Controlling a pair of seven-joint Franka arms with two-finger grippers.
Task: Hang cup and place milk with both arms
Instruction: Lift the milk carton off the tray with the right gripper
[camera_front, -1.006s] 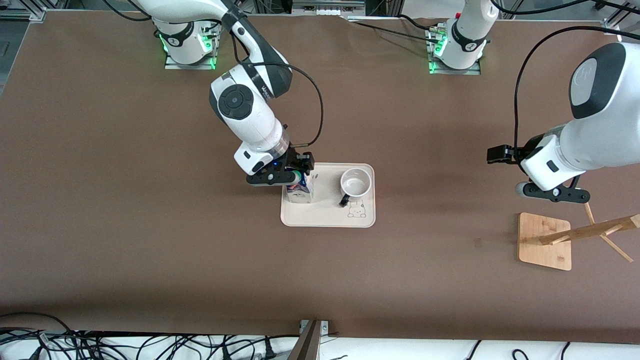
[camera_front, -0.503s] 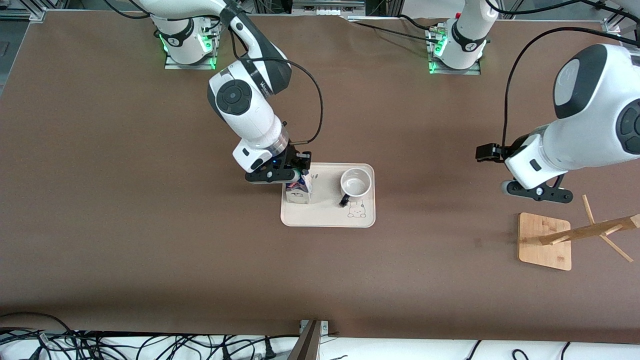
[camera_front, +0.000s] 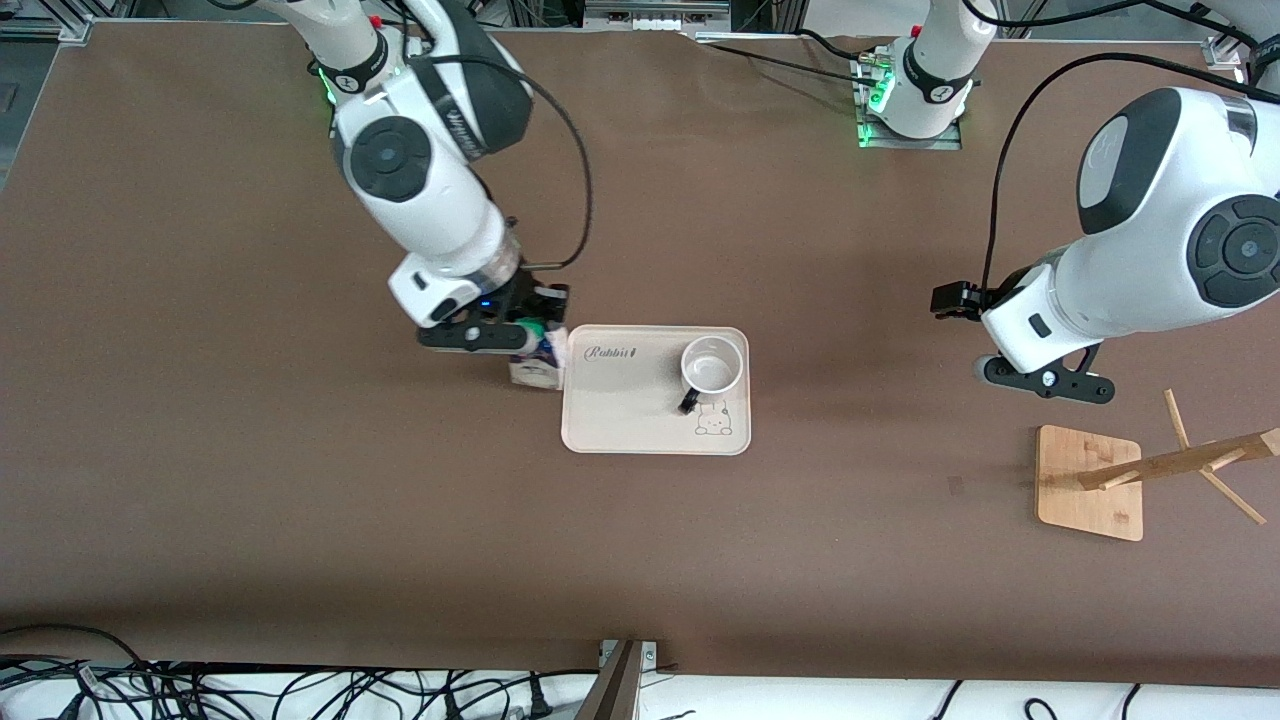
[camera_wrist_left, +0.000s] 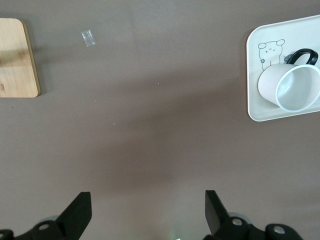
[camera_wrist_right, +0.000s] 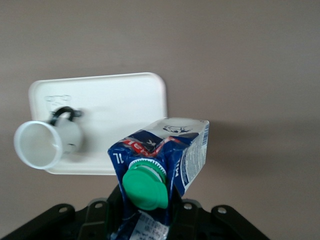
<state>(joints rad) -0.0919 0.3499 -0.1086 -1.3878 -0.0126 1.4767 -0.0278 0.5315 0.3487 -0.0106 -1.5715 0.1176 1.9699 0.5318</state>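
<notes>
My right gripper is shut on the milk, a blue and white carton with a green cap. It holds the carton in the air over the table, just off the tray's edge at the right arm's end. In the right wrist view the gripper clamps the carton's gable top. The cup, white with a black handle, stands upright on the cream tray. It also shows in the left wrist view and the right wrist view. My left gripper is open and empty over bare table.
A wooden cup rack with a square base and slanted pegs stands at the left arm's end, nearer the front camera than the left gripper. Its base also shows in the left wrist view. Cables run along the table's front edge.
My right gripper has carried the milk off the tray toward the right arm's end. The left arm has shifted a little toward the tray. The cup has not moved.
</notes>
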